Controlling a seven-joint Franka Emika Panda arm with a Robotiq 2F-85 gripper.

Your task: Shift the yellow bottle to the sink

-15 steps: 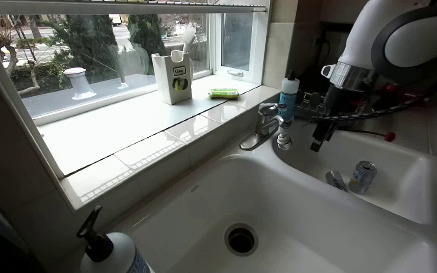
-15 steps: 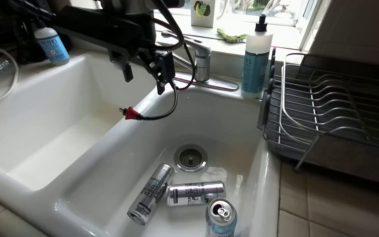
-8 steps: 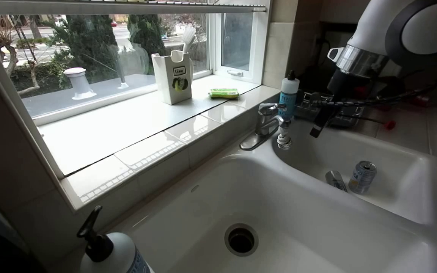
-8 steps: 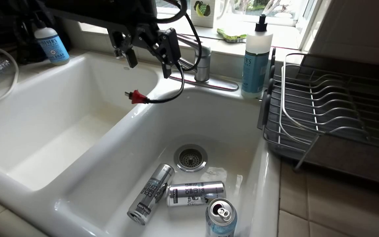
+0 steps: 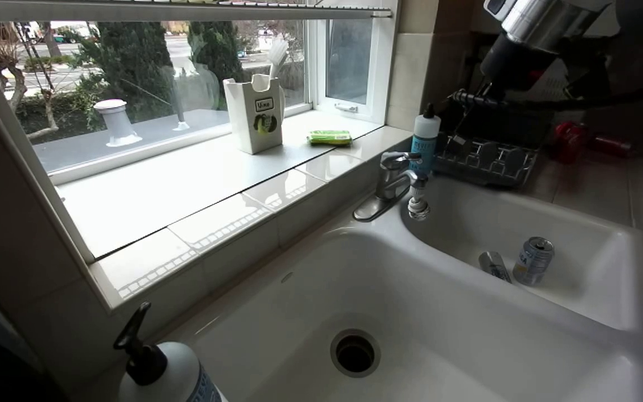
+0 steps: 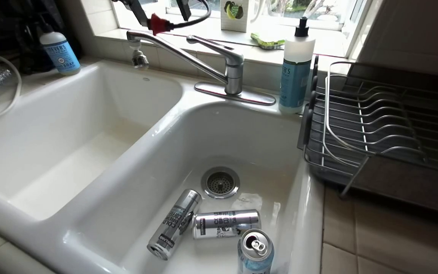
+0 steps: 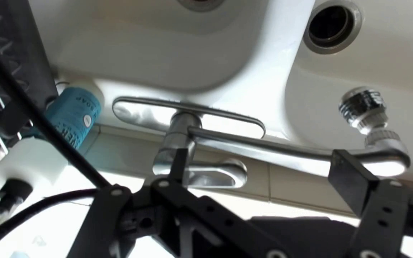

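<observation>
The yellow bottle is hidden or out of view in all current frames. The glossy white sink point(image 6: 139, 152) has two basins and shows in both exterior views point(image 5: 466, 290), with a round metal drain point(image 6: 220, 182) and a chrome tap point(image 6: 234, 72). The sink also shows in the wrist view point(image 7: 281, 53). My gripper point(image 7: 260, 161) is open with nothing between its fingers, above the tap. In an exterior view only its fingertips point(image 6: 164, 15) show at the top edge, in front of the window. In the opposite exterior view it is dark and blurred near the dish rack.
Three cans point(image 6: 226, 223) are in a basin. A blue-labelled bottle point(image 6: 297, 76) stands beside the tap, next to the dish rack point(image 6: 367, 125). A carton point(image 5: 254, 114) and green packet point(image 5: 330, 137) are on the sill. A pump bottle point(image 5: 168, 374) is near. A cable with a red plug point(image 6: 159, 24) hangs from the arm.
The arm and gripper have risen well above the sink, with the hanging cable, leaving the tap fully uncovered. The fingers stay apart. Objects in and around the sink have not moved.
</observation>
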